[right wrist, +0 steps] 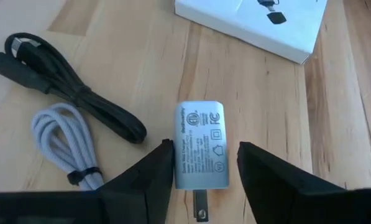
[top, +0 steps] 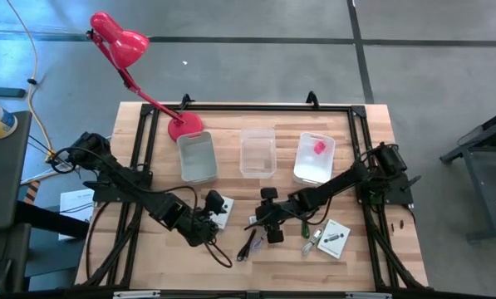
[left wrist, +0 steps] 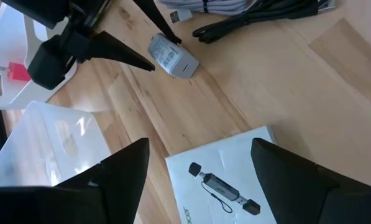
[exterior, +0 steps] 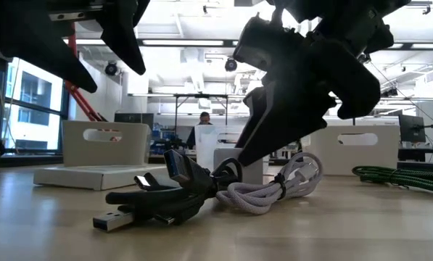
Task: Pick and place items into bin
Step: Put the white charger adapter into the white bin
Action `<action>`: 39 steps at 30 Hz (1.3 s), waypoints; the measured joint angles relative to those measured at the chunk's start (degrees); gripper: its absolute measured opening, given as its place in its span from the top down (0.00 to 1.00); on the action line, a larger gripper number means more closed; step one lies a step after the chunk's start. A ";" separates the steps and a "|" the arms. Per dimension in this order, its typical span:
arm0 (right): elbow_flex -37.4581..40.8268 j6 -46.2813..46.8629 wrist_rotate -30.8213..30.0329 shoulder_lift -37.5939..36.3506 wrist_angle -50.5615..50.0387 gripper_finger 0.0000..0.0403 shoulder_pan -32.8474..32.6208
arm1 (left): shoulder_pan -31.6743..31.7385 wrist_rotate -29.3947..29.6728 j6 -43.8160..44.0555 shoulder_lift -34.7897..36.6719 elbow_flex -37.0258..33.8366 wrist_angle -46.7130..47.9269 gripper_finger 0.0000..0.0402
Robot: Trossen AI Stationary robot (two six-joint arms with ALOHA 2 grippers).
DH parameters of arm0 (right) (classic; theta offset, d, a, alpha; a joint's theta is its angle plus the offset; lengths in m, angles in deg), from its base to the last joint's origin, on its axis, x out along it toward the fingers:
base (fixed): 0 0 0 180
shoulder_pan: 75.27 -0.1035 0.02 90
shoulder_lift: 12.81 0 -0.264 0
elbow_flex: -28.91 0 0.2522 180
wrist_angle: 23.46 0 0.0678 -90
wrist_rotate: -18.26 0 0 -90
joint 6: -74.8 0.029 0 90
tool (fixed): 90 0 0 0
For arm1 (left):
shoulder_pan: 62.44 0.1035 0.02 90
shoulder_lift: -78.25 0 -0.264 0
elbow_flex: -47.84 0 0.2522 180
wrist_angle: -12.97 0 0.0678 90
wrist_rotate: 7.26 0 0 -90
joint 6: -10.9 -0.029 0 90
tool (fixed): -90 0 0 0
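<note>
A small grey plug adapter (right wrist: 201,146) lies flat on the wooden table. My right gripper (right wrist: 204,152) stands open over it, one finger along each long side. Beside it lie a coiled black cable (right wrist: 73,93) and a bundled white cable (right wrist: 64,140). My left gripper (left wrist: 201,144) hovers open above a white card with dark print (left wrist: 225,180), touching nothing. A second white card (top: 335,238) and a bundled green cable (top: 305,228) lie to the right. The tiny pink cube (top: 320,147) sits in the right-hand white bin (top: 307,170). My right gripper comes slanting down from the table's right side, its fingers along the adapter. One finger (right wrist: 160,162) stands right against the adapter's long side (right wrist: 179,155); I cannot tell whether it touches. A narrow gap shows at the other finger (right wrist: 250,162). The adapter lies flat on the table.
Three bins stand in a row at the back: a grey one (top: 197,158), a clear one (top: 257,152) and the white one. A red desk lamp (top: 119,46) stands at the far left. A black frame (top: 139,149) runs round the table's edges.
</note>
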 joint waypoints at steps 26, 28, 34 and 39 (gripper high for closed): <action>-0.02 0.22 0.32 0.00 -0.96 0.65 -0.02 | 0.00 0.17 0.00 -0.04 0.00 0.00 0.33; -0.02 0.22 0.67 0.00 -0.94 0.67 -0.02 | 0.00 0.17 0.00 -0.04 0.00 0.00 0.33; -0.02 0.50 1.16 0.00 -0.93 0.67 -0.02 | 0.00 0.20 0.00 -0.06 0.00 0.00 0.33; -0.02 1.51 1.34 0.00 -1.01 0.64 -0.04 | 0.00 0.20 -0.02 -0.07 0.00 0.00 0.33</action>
